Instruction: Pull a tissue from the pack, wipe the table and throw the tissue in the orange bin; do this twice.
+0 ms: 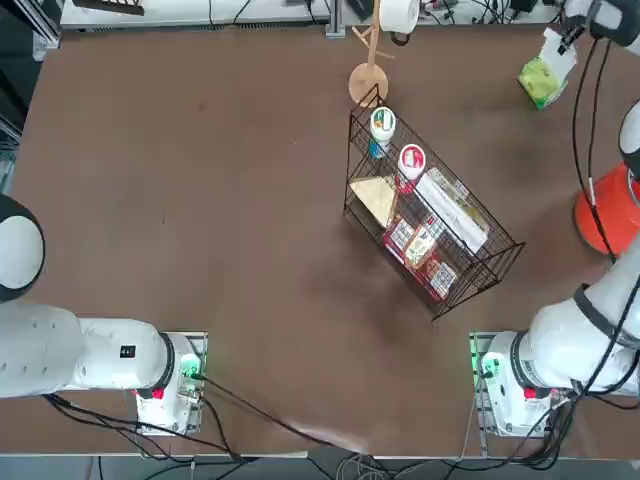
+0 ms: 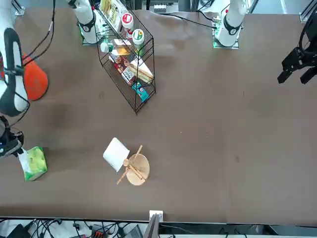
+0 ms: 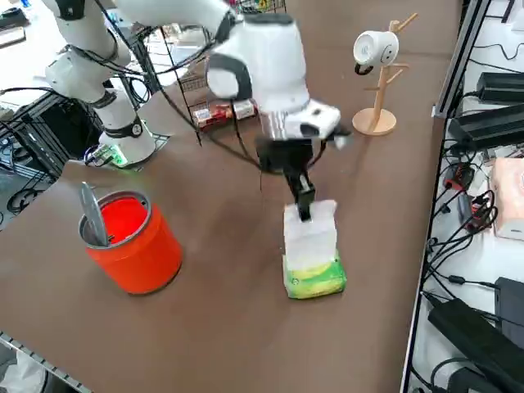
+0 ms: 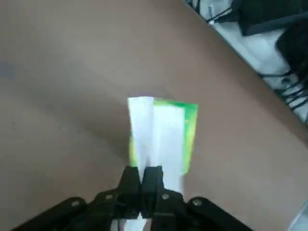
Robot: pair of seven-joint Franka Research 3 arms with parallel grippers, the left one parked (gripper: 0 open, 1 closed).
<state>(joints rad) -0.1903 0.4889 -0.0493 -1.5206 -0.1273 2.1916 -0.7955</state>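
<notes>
The pack (image 1: 540,82) is lying toward the table's (image 1: 230,200) two o'clock from overhead, probably light and squashy; its tissue (image 3: 309,239), likely limp and tearable, is sitting pinched in your right gripper (image 3: 304,216), suiting a central hold.

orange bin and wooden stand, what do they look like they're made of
The bin looks like smooth, slightly glossy plastic, judging by its even orange-red colour and soft sheen; its grey rim could be plastic or metal. The stand seems to be plain, pale wood with a matte finish, from its tan disc base and rounded pegs.
</notes>
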